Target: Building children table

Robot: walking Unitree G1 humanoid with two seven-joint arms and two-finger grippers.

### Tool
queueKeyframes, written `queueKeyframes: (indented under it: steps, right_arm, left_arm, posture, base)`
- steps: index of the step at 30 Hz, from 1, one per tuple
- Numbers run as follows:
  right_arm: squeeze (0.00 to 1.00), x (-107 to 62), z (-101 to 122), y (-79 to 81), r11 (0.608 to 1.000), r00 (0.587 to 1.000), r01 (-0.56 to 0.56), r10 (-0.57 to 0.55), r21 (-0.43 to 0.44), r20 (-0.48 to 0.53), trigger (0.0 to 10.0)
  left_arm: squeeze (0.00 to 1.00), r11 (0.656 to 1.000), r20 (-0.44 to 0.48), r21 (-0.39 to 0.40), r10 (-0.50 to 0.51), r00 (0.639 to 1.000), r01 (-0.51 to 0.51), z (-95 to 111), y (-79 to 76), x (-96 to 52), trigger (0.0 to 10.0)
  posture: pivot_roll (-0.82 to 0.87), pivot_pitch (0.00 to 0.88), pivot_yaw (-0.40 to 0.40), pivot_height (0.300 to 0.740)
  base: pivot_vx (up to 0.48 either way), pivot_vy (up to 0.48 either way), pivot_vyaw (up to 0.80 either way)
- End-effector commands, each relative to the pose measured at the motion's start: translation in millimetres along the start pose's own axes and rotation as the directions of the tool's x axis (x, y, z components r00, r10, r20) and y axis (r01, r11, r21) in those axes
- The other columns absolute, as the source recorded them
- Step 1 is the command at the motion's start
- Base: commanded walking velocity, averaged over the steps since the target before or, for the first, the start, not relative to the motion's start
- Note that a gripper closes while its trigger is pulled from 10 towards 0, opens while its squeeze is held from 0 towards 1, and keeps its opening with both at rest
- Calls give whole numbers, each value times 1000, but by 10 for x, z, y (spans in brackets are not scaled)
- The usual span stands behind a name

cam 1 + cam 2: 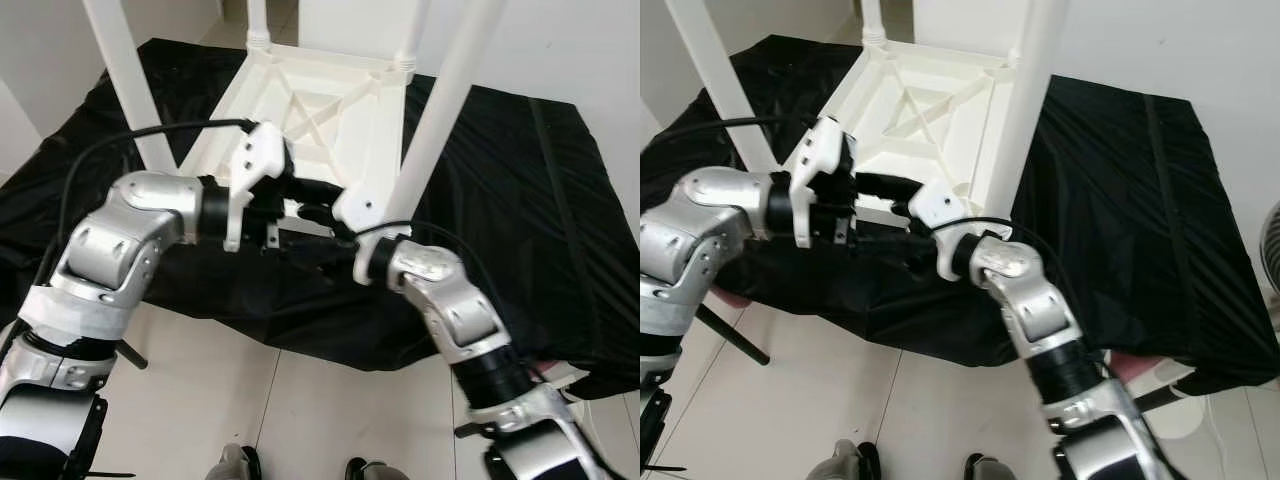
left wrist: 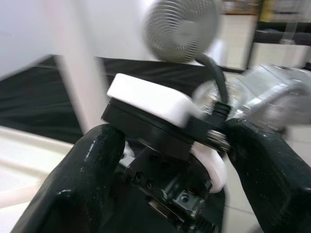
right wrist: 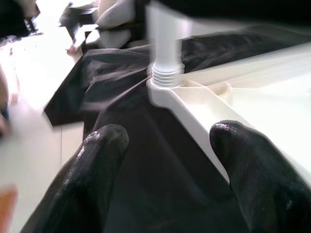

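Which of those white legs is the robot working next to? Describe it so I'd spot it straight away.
Start at the black cloth spread over a table, where a white plastic table lies upside down with its legs pointing up. The leg in question rises from the corner nearest the robot's right pincer; it leans up and to the right.
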State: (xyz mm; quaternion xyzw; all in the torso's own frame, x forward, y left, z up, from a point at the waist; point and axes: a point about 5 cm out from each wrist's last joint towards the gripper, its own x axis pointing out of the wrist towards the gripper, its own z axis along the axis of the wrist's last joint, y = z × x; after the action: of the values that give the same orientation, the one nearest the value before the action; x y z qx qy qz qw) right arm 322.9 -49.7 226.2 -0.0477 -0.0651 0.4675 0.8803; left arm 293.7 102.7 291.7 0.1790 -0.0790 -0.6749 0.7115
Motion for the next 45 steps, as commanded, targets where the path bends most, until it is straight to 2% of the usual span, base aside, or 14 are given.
queueKeyframes:
  steps: [1,14,19,20,21,23,26,29,30,31,32,34,37,45]
  right_arm:
    - [0,-57,-28,-154,989,996,83,-84,125,6,10000]
    - [0,-192,-174,-150,982,991,131,-132,138,-3,10000]
    - [0,-264,-186,-27,986,990,142,-141,89,-10,10000]
    - [0,-437,-218,190,987,987,161,-161,6,-2,10000]
    - [0,-437,-218,190,987,987,161,-161,6,-2,10000]
    - [0,-533,-221,257,977,978,210,-210,-26,16,10000]
    - [0,-547,-220,258,974,974,226,-225,-29,22,10000]
    - [0,-585,-229,270,951,950,308,-307,1,48,10000]
    - [0,-586,-229,275,938,936,346,-346,12,58,10000]
    - [0,-586,-229,275,938,936,346,-346,12,58,10000]
    - [0,-585,-224,285,928,926,371,-372,20,65,10000]
    - [0,-585,-224,285,928,926,371,-372,20,65,10000]
    - [0,-566,-200,296,904,900,427,-428,24,79,10000]
    - [0,-604,-252,235,867,865,497,-498,34,62,10000]
  left_arm:
    - [0,999,-2,45,31,1000,-30,61,-2,-65,10000]
    - [0,992,-18,34,125,992,-124,71,52,-341,10000]
    - [0,949,-23,29,315,949,-314,11,144,-520,10000]
    - [0,764,-101,0,642,760,-645,-206,187,-826,10000]
    - [0,764,-101,0,642,760,-645,-206,187,-826,10000]
    - [0,611,-176,20,781,599,-792,-361,156,-1009,10000]
    - [0,587,-186,28,798,573,-809,-384,146,-1036,10000]
    - [0,438,-256,24,872,418,-899,-534,87,-1190,10000]
    - [0,345,-284,22,902,325,-938,-618,57,-1273,10000]
    - [0,345,-284,22,902,325,-938,-618,57,-1273,10000]
    - [0,275,-301,23,918,256,-961,-675,37,-1331,10000]
    - [0,275,-301,23,918,256,-961,-675,37,-1331,10000]
    - [0,113,-320,64,943,87,-992,-839,36,-1418,10000]
    - [0,-73,-299,49,951,-84,-996,-1021,201,-1460,10000]
  posture:
    - [-15,159,2,740]
    - [-12,156,11,740]
    - [-17,158,17,740]
    - [-18,161,12,740]
    - [-18,161,12,740]
    - [-17,160,11,740]
    - [-17,160,11,740]
    - [-15,157,18,740]
    - [-14,155,23,740]
    - [-14,155,23,740]
    - [-14,155,23,740]
    - [-14,155,23,740]
    - [-25,137,22,740]
    - [-37,131,2,740]
  base:
    - [0,0,0]
    - [0,0,0]
    - [0,0,0]
    - [0,0,0]
    - [0,0,0]
    - [0,0,0]
    - [0,0,0]
    - [0,0,0]
    - [0,0,0]
    - [0,0,0]
    - [0,0,0]
    - [0,0,0]
    - [0,0,0]
    - [0,0,0]
